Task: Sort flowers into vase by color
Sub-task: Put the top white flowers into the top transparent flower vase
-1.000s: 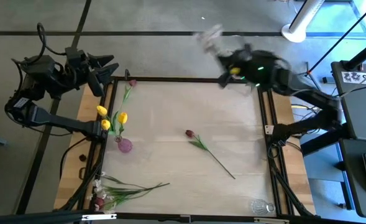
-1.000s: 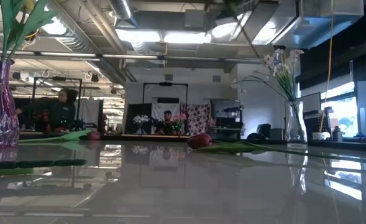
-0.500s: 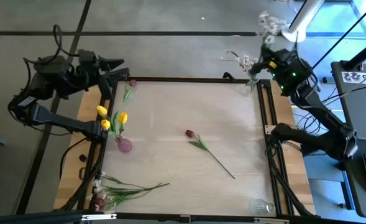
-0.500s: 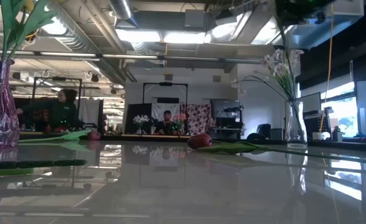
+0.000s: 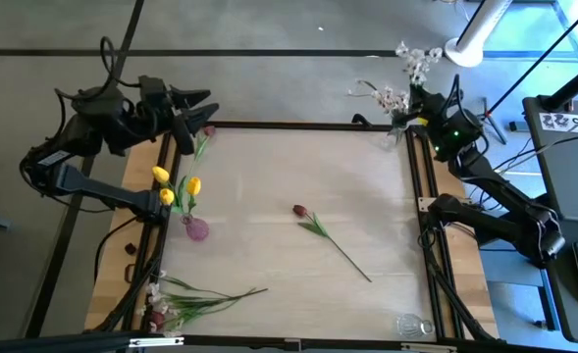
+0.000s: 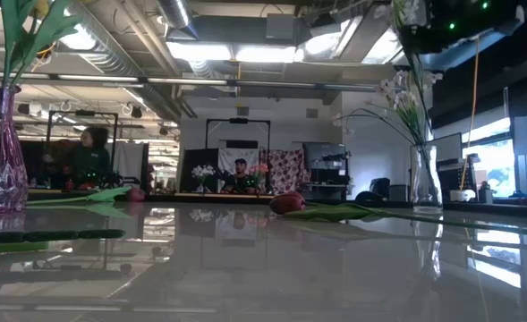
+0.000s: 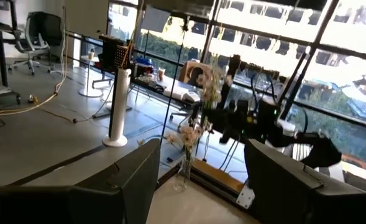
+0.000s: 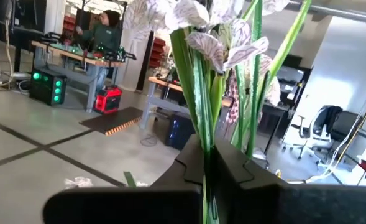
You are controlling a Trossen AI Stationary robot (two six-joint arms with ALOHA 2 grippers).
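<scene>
Place: an open-plan robotics lab or workshop
Ceiling: exposed ducts and strip lights run overhead above the table; bare industrial finish
Floor: grey concrete around the table, crossed by dark lines; cables trail over it
Furniture: beyond the table stand workbenches with gear, a red toolbox, office chairs
Windows: tall glazed walls beyond the right side of the table
People: a person works at a bench behind the table
</scene>
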